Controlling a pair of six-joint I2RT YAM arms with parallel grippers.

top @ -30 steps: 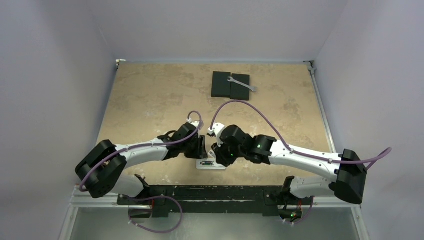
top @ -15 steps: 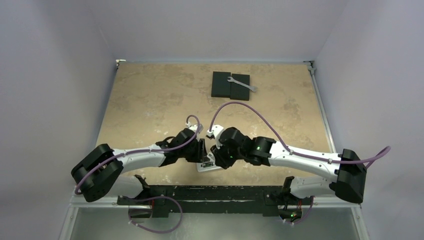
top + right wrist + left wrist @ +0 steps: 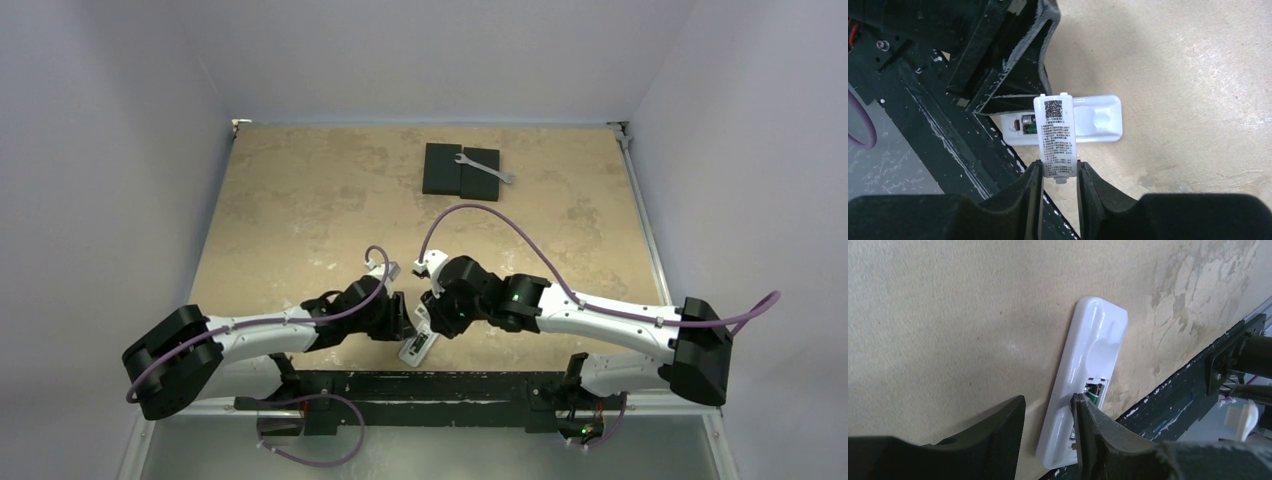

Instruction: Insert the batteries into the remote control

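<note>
Fingers of the left gripper stand on either side of one end of the remote control, which lies back-up on the table. The right-hand finger overlaps the remote's edge, while a thin strip of table shows between the other finger and the white shell. I cannot tell whether they are clenched on it or only bracketing it. The rest of the remote runs out beyond the fingertips.

In the right wrist view the right gripper is clamped on the lower end of a white battery cover, printed with a square code and small text. The cover is held above the remote and crosses it at about a right angle. Just left of the cover the recess is uncovered, and a dark battery with a metal end shows inside. How many sit there cannot be made out.

From above, the remote lies tilted close to the near edge of the table, about midway across, just beside the black rail, with both grippers crowded over its far end. Well apart from them, at the far side, two flat black blocks lie touching, with a silver wrench across them
</note>
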